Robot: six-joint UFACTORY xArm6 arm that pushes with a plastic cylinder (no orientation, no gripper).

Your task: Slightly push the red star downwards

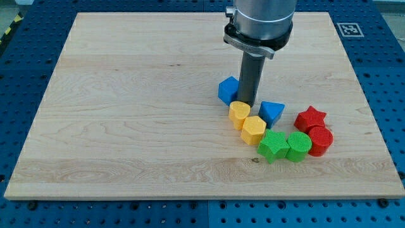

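The red star [310, 118] lies at the view's right, just above a red cylinder [320, 140] and touching it. My tip [247, 103] is well to the star's left, between a blue cube [228, 90] and a blue triangular block [272, 113], just above a yellow heart-like block [239, 113]. The rod hangs from the grey arm head [259, 22] at the view's top.
A yellow hexagon [254, 129], a green star [273, 145] and a green cylinder-like block [298, 146] curve from the yellow heart block to the red cylinder. The wooden board [126, 114] lies on a blue perforated table [386, 76].
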